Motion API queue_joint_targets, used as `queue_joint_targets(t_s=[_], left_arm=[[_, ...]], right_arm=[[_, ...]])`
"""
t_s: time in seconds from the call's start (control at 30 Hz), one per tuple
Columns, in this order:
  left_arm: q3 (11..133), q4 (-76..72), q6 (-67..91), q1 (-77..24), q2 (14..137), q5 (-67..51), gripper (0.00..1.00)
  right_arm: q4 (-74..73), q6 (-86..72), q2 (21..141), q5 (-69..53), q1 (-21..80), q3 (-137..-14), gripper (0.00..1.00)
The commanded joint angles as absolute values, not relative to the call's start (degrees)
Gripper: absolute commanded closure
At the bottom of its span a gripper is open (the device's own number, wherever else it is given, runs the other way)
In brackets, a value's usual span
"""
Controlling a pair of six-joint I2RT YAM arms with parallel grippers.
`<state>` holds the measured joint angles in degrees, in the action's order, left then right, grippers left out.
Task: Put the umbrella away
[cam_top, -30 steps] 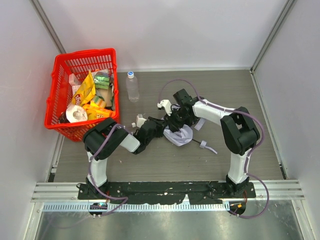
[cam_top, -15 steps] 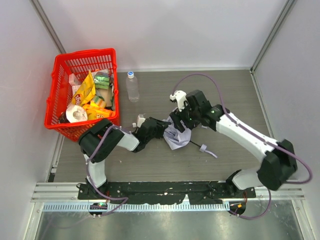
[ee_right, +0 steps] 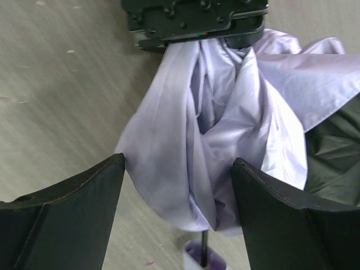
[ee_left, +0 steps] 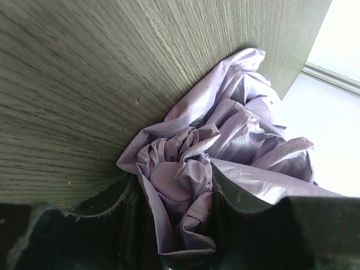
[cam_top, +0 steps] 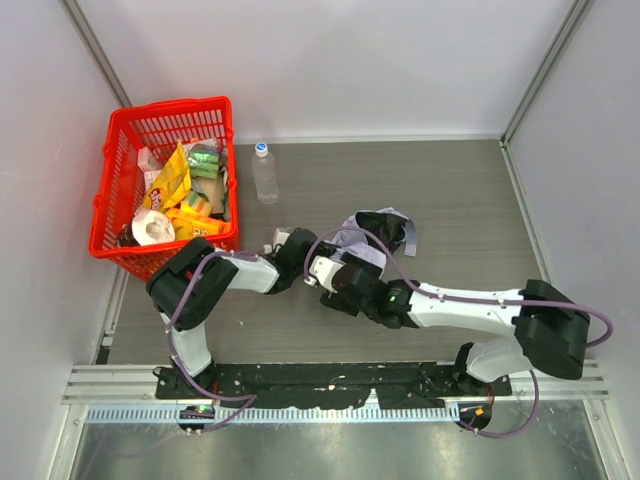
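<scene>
1. Fingers: the left gripper's fingers (ee_left: 130, 222) stand narrow and pinch a crumpled bunch of the umbrella (ee_left: 236, 129) canopy; the right gripper's fingers (ee_right: 84, 225) stand wide apart, with fabric hanging between them but neither one pressing on it.
2. Location: the umbrella lies on the table (cam_top: 450, 190) near its middle, between the two wrists; it is well apart from the red basket (cam_top: 108, 190) and the clear bottle (cam_top: 265, 175).
3. Condition: the lavender canopy is loose and rumpled, not wound round the thin black shaft (ee_right: 203, 247); I see no strap fastened round it.
4. Done, in my judgement: the canopy is collapsed and gathered at one end under the left gripper (ee_left: 174, 185); little else.
5. Left, in my judgement: smoothing and wrapping the folds, securing them, then stowing the bundle; the right gripper (ee_right: 179, 163) appears placed to take a fresh hold.
</scene>
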<state>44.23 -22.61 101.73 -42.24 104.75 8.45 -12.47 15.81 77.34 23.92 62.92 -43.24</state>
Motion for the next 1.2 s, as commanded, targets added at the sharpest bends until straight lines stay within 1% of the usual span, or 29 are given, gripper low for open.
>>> queue_joint_targets(t_s=[0.0,0.13,0.17,0.2,0.27,0.3,0.37,0.47,0.6,0.7,0.8,0.83,0.9,0.93,1.0,1.07,1.17], left_arm=[[43.9,-8.0,99.8,-41.9,105.4,6.7,1.00],[44.4,-6.9,99.8,-41.9,105.6,6.6,1.00],[44.6,-6.6,99.8,-41.9,105.7,6.5,1.00],[44.6,-6.6,99.8,-41.9,105.7,6.5,1.00],[44.6,-6.2,99.7,-41.9,105.5,6.4,1.00],[44.6,-6.1,99.5,-41.9,105.4,6.5,1.00],[44.4,-6.4,99.7,-41.9,105.0,6.2,1.00],[44.8,-6.5,100.1,-41.9,105.3,5.2,1.00],[44.6,-5.5,100.1,-41.8,104.8,5.4,1.00],[44.1,-5.5,99.9,-41.7,104.6,5.7,1.00],[44.2,-5.8,99.9,-41.7,104.8,5.3,1.00],[44.2,-6.0,99.9,-41.7,104.9,5.3,1.00],[44.4,-5.9,99.5,-41.7,104.8,5.4,1.00],[44.6,-5.5,99.4,-41.7,104.9,5.5,1.00],[44.7,-5.7,99.4,-41.7,105.0,5.4,1.00],[44.7,-5.5,99.3,-41.7,105.1,5.3,1.00],[44.7,-5.4,99.8,-41.7,104.9,5.3,1.00]], right_arm=[[6.7,25.1,80.2,37.2,63.5,-40.7,0.18],[14.2,30.3,84.1,36.1,63.5,-40.2,0.17],[14.3,31.2,85.3,35.4,63.5,-40.3,0.16],[11.0,31.1,85.7,34.0,63.5,-41.8,0.16],[6.0,25.1,83.8,31.9,64.2,-44.9,0.16],[5.7,23.5,80.6,30.2,64.2,-44.6,0.16],[7.3,23.0,78.6,28.2,64.2,-42.6,0.14],[10.1,25.1,81.7,29.5,63.4,-41.1,0.13],[9.1,25.6,85.3,29.2,63.0,-44.5,0.13],[6.3,25.4,83.8,28.8,63.0,-46.7,0.14],[-2.8,22.2,80.1,31.8,63.0,-48.2,0.15],[-7.4,20.4,79.4,33.4,63.0,-48.8,0.17],[-11.8,18.4,77.1,32.1,63.4,-48.8,0.19],[-12.8,17.2,75.1,30.7,64.1,-48.7,0.18],[-12.4,13.3,71.8,24.1,65.2,-48.8,0.19],[-9.9,11.6,70.6,21.5,65.6,-49.1,0.18],[-6.8,13.7,74.2,20.9,65.5,-49.2,0.18]])
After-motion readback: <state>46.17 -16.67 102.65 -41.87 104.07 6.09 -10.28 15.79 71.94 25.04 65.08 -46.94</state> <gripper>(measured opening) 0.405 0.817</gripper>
